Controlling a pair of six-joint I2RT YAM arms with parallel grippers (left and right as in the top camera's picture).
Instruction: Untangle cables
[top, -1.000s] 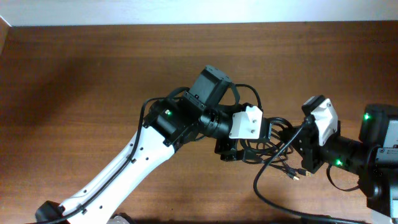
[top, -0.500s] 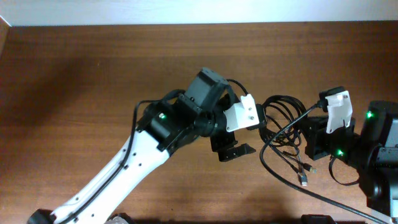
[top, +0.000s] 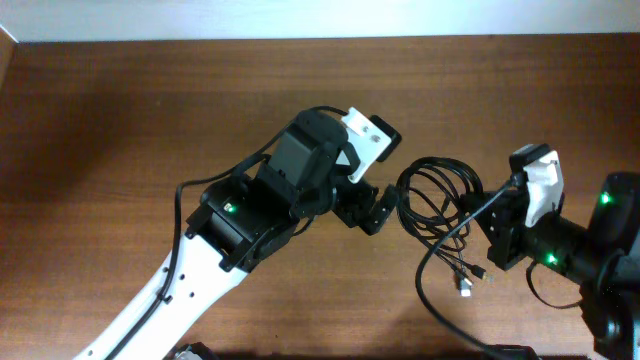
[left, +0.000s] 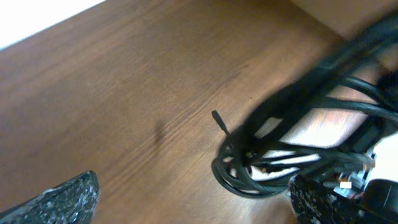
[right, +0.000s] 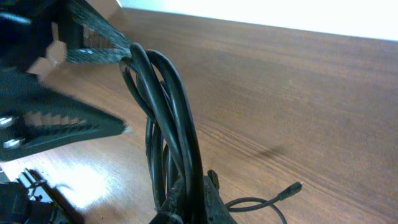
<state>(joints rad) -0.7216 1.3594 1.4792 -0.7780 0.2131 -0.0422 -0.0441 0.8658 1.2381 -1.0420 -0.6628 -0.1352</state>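
Brown wood-grain tabletop (top: 120, 150) fills nearly the whole overhead view, with a pale strip of wall along its far edge. Right of the middle sits the bundle of thin black cables (top: 432, 196), several loops gathered into one loose coil. From its lower side a few loose ends trail toward the near edge, one ending in a small light-coloured plug (top: 465, 286). The right gripper (top: 490, 230), black with a white cap on its wrist, is clamped tight on the coil's right side. In its own wrist view the looped cords (right: 177, 124) rise straight out from between its closed fingers, and a single thin cord with a small plug (right: 292, 186) hangs in the air beside them. The left gripper (top: 368, 208), black on a white arm, sits just beside the coil's left edge with its jaws spread wide and nothing between them. Its wrist view shows the two textured fingertips (left: 65, 198) far apart at the lower corners and the coil (left: 273, 155) ahead, blurred.
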